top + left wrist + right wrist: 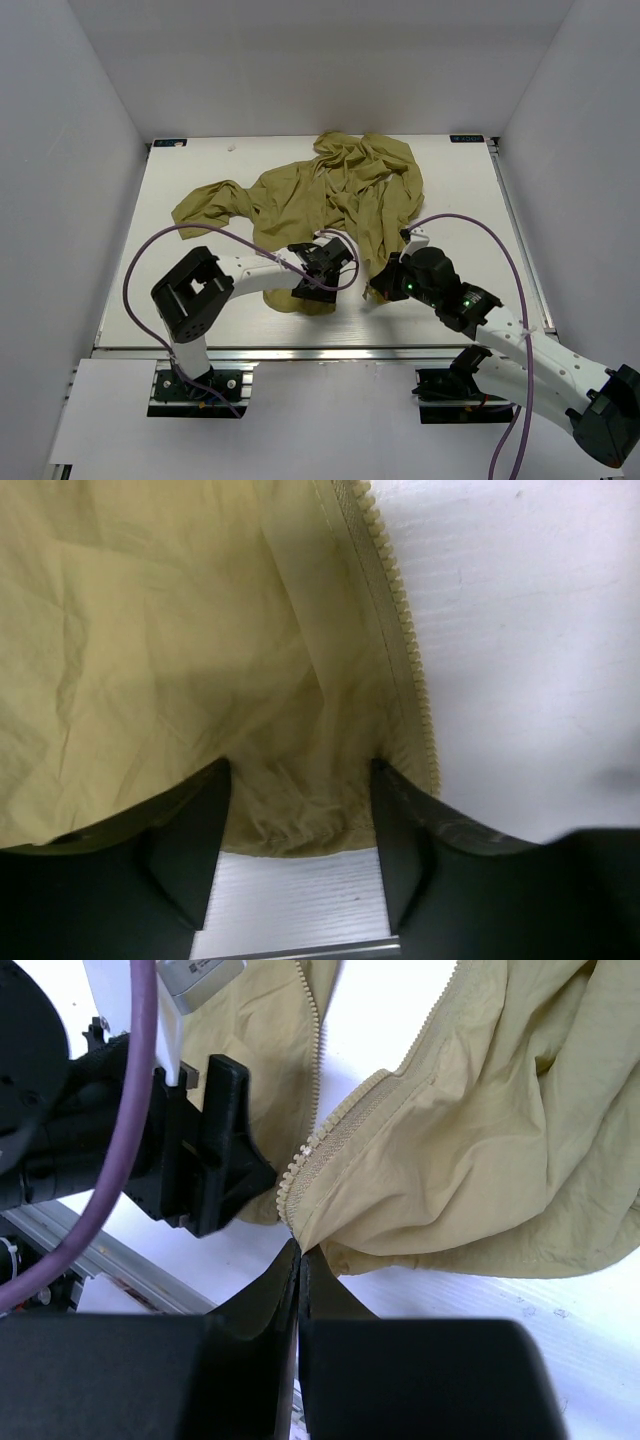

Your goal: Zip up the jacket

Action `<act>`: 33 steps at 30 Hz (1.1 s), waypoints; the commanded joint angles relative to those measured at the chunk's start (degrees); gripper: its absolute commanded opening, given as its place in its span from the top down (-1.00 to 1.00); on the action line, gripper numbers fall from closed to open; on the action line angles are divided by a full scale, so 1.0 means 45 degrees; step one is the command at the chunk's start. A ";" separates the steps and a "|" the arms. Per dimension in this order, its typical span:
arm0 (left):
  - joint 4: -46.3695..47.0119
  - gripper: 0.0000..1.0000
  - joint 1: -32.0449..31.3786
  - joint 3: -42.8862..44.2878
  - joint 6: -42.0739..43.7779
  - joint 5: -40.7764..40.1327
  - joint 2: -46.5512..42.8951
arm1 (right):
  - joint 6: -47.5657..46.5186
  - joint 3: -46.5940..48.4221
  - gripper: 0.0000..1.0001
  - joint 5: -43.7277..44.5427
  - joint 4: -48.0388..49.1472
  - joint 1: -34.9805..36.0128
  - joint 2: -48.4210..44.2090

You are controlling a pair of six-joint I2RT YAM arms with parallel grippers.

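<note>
The jacket (330,195) lay crumpled on the white table (470,210), filling the upper centre of the top view, with one sleeve trailing toward the left of the frame. Its lower edge reached down to the middle of the picture, where both arms met it.

The left end effector (325,262) sat at the jacket's bottom edge, just left of centre. In the left wrist view its fingers (200,830) stood wide apart, with a gathered hem (300,830) of the fabric lying between them and not clamped. A row of zipper teeth (400,630) ran from the top centre of that frame down to the right-hand finger, with bare table to its right.

The right end effector (383,285) was just right of centre in the top view, close beside the left one. In the right wrist view its fingers were pressed together at lower centre, pinching the bottom corner of the jacket where another row of teeth ended. From that pinch the zipper edge rose toward the upper right of the frame. The left end effector appeared at the left of that frame, just beside the pinched corner, with a purple cable (135,1090) crossing in front of it.
</note>
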 commanded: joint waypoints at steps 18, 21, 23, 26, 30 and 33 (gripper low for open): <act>-0.1193 -0.75 -0.0223 0.0033 -0.0665 -0.0182 -0.0757 | -0.0018 -0.0202 1.00 0.0480 0.0039 0.0063 -0.0190; -0.1114 -0.76 -0.0223 -0.0025 -0.0723 -0.0141 -0.0995 | -0.0018 -0.0240 1.00 0.0500 0.0039 0.0044 -0.0190; -0.1230 -0.77 -0.0223 -0.0006 -0.0802 -0.0142 -0.0918 | -0.0056 -0.0240 1.00 0.0461 0.0039 0.0063 -0.0190; -0.1251 -0.77 -0.0223 0.0053 -0.0978 -0.0006 -0.0897 | -0.0057 -0.0240 1.00 0.0461 0.0039 0.0063 -0.0190; -0.0745 -0.82 -0.0223 -0.0064 -0.0997 0.0404 -0.1365 | -0.0076 -0.0260 1.00 0.0461 0.0039 0.0063 -0.0210; -0.0471 -0.83 -0.0223 -0.0123 -0.1017 0.0541 -0.1659 | -0.0096 -0.0260 1.00 0.0461 0.0039 0.0063 -0.0210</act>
